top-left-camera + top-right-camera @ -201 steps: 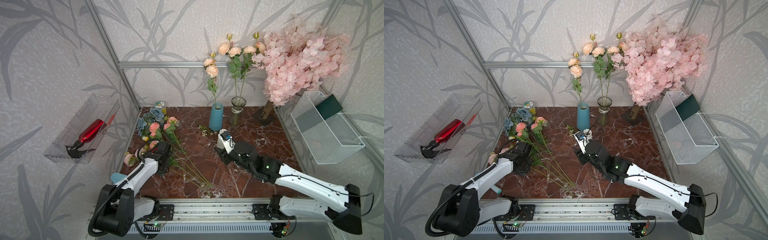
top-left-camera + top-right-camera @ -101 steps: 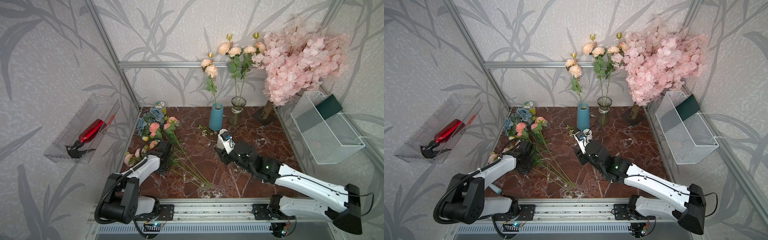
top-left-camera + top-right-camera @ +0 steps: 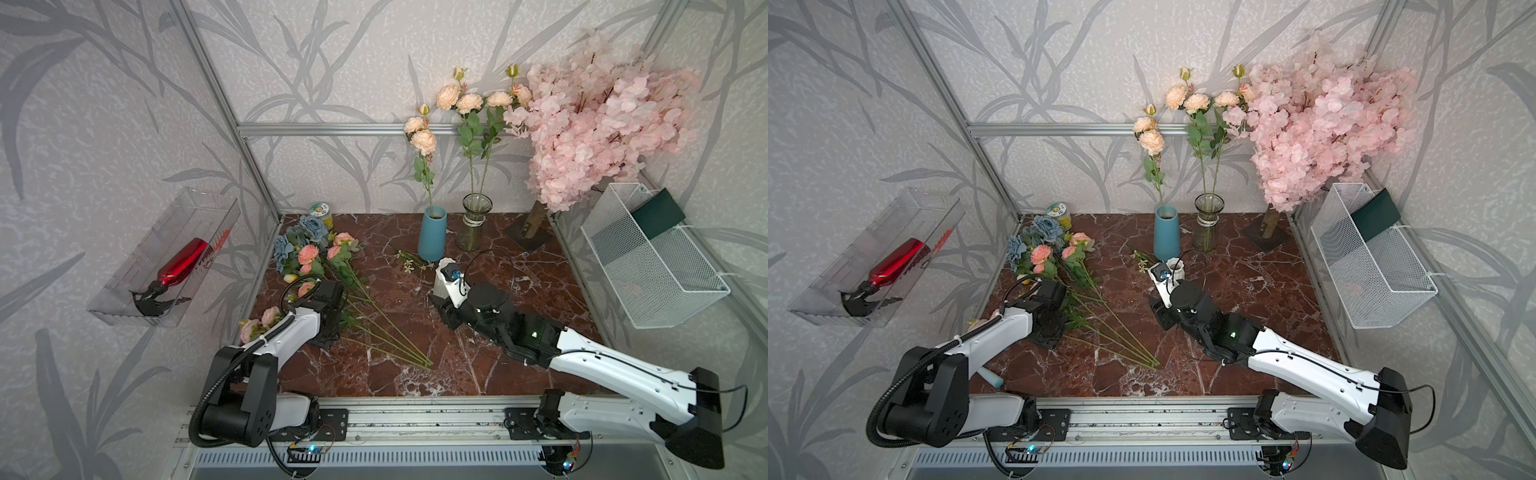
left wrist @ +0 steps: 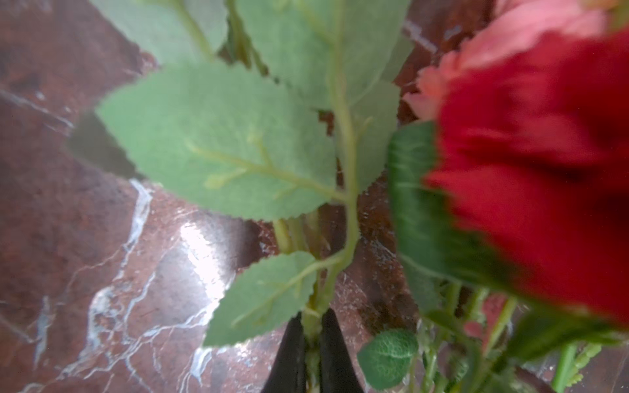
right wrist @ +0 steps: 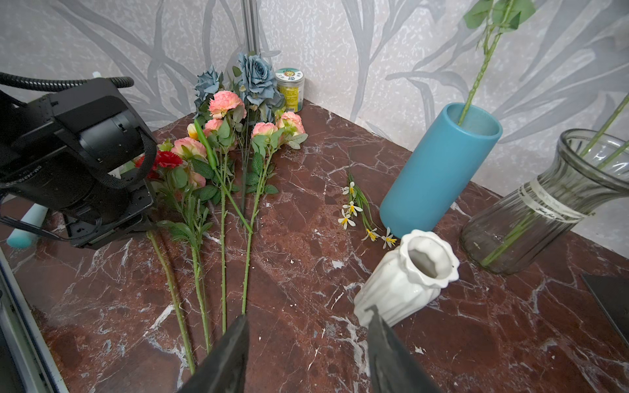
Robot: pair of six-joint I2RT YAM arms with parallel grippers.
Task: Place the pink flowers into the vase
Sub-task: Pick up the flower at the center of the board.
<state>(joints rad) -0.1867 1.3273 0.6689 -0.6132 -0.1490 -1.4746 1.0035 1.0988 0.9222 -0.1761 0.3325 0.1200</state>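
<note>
Several pink flowers (image 3: pixel 309 253) (image 3: pixel 1041 253) (image 5: pixel 226 102) lie on the marble table at its left, stems fanned toward the front. My left gripper (image 4: pixel 311 326) (image 3: pixel 332 328) is shut on one thin green stem among the leaves, beside a red bloom (image 4: pixel 544 170). A small white ribbed vase (image 5: pixel 408 275) (image 3: pixel 1177 270) stands mid-table. My right gripper (image 5: pixel 308 318) is open and empty, with the white vase just outside one finger. Behind it stand a blue vase (image 3: pixel 432 235) and a glass vase (image 3: pixel 473 222), each holding peach flowers upright.
A pink blossom tree (image 3: pixel 590 124) fills the back right corner above a white wire basket (image 3: pixel 652 257). Blue-grey flowers (image 3: pixel 311 226) and a jar (image 3: pixel 322 210) sit at the back left. A white-yellow sprig (image 3: pixel 409 259) lies by the blue vase. A wall bin holds a red spray bottle (image 3: pixel 178 266).
My left gripper's jaws have closed onto a green stem in the flower pile, and its arm shifted slightly there. The right arm has not moved.
</note>
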